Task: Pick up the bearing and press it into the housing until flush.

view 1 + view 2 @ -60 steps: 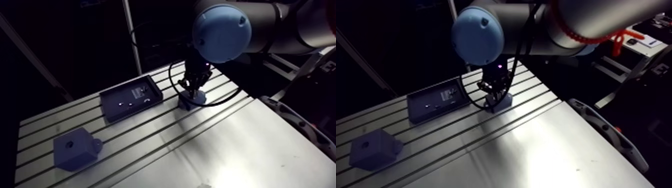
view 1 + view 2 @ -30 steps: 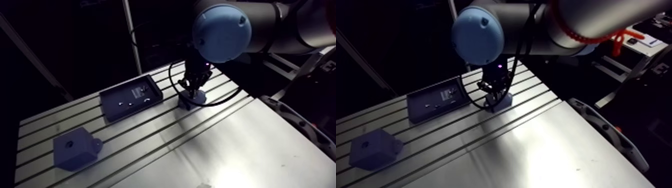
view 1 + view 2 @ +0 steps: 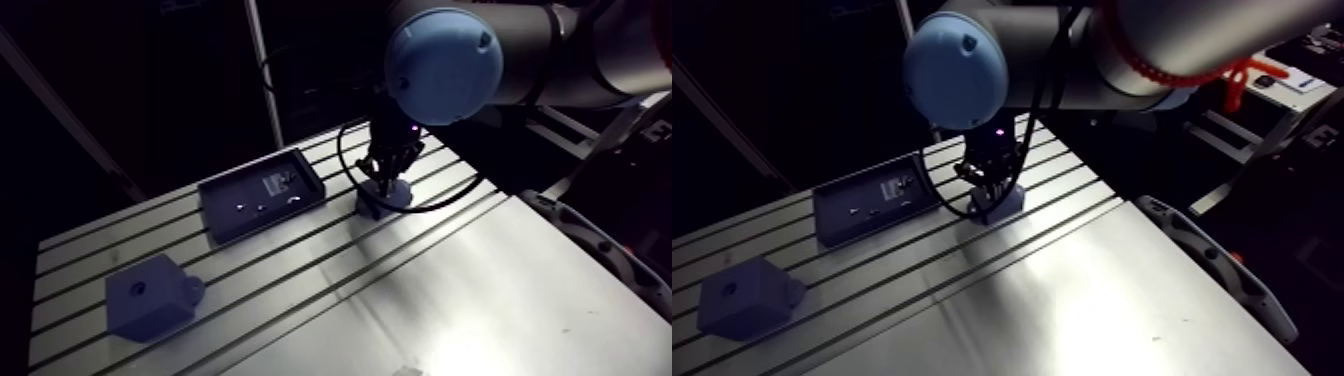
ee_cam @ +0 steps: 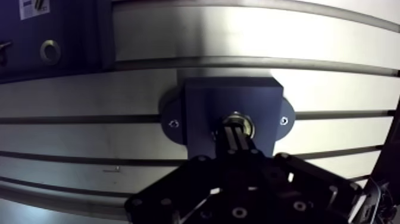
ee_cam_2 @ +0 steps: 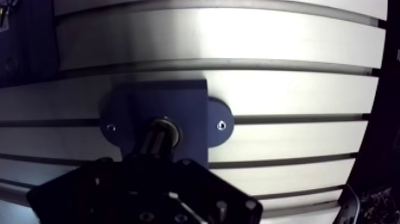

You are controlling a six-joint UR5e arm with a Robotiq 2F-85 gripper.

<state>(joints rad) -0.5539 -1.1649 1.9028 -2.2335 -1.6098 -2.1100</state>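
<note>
Over the blue housing (image 4: 205,101), the bearing (image 4: 247,124) is pressed by the gripper (image 4: 236,130), jaws closed together; if pushed off-centre, it could be cocked and jammed proud.

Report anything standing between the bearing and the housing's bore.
Nothing visible does. In the wrist view the bearing sits at the bore of the housing, with the tool directly over it, its fingers together.

You get a dim arm view: dark surroundings, one glare patch on the table (image 3: 300,290) at its near right. In the wrist view, glare whitens the slats beyond the dark housing (image 4: 232,98), and slots look bowed.
</note>
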